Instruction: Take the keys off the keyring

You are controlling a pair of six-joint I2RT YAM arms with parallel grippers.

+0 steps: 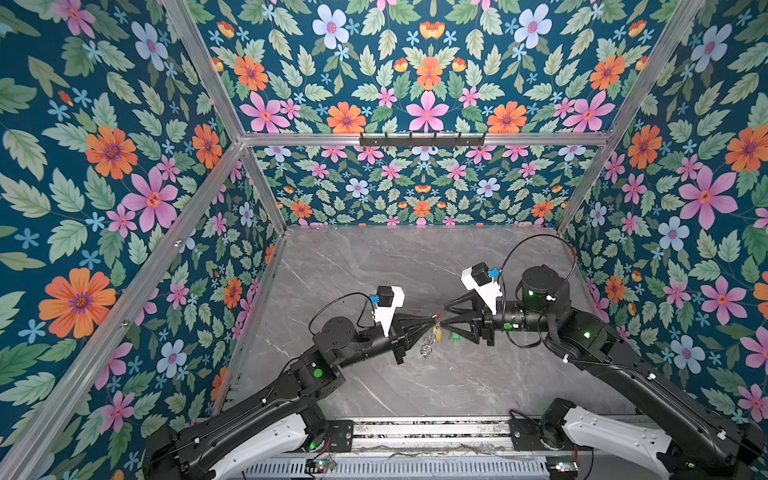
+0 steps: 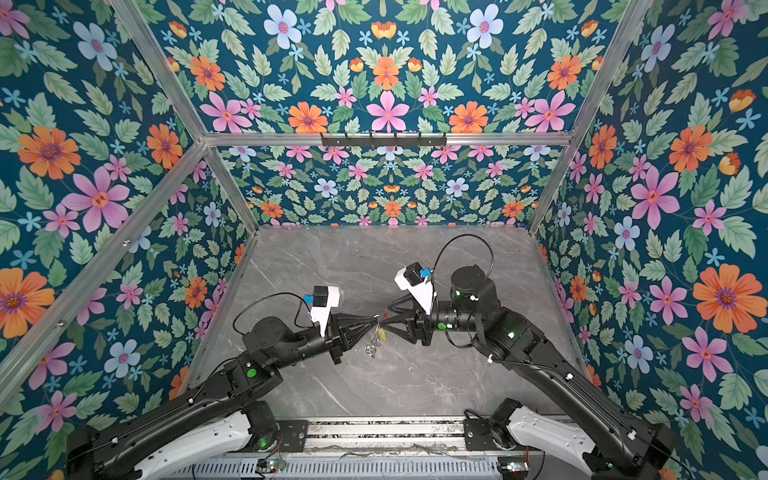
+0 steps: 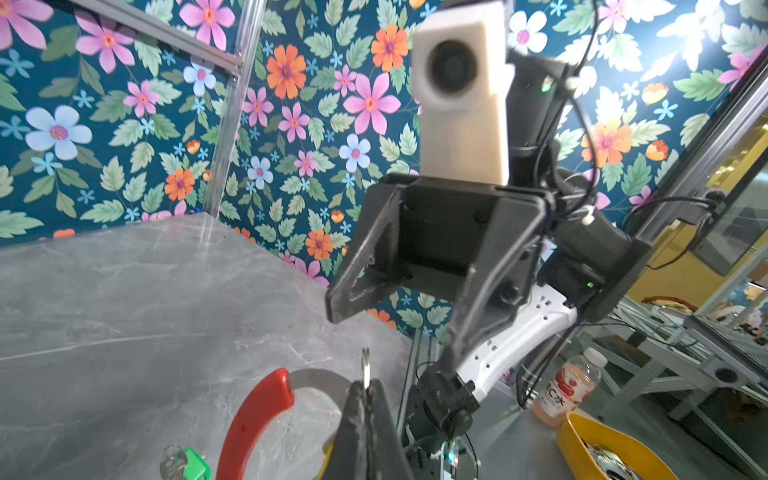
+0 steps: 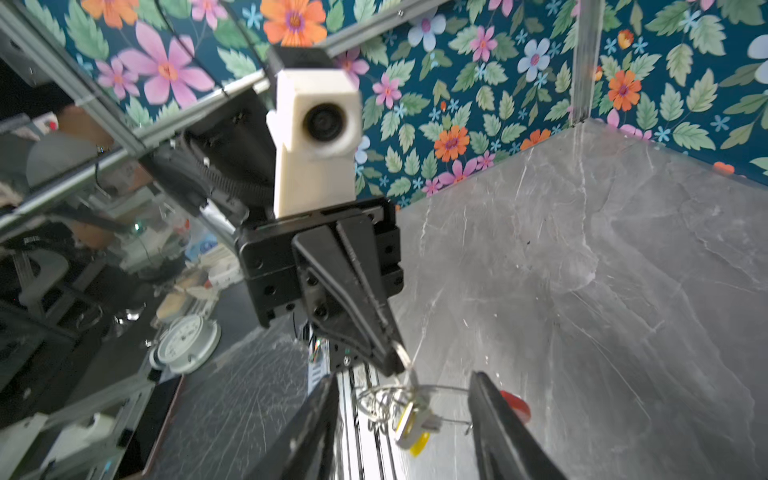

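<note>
Notably, your left wrist view (not right) shows green-tagged silver key (image 3: 183, 463) on grey marble tabletop (image 3: 124, 311), floral walls (image 3: 124, 124); left gripper (image 3: 365, 395) pinches red-arced grey keyring (image 3: 257, 411), right gripper (image 3: 392, 332) spread.

Bright even light; wrist views blurry close-up.

Grey marble-look table (image 1: 374, 282) with white veins; one green-tagged key (image 1: 456, 337) lies flat on it near the middle, also seen in left wrist view
</note>
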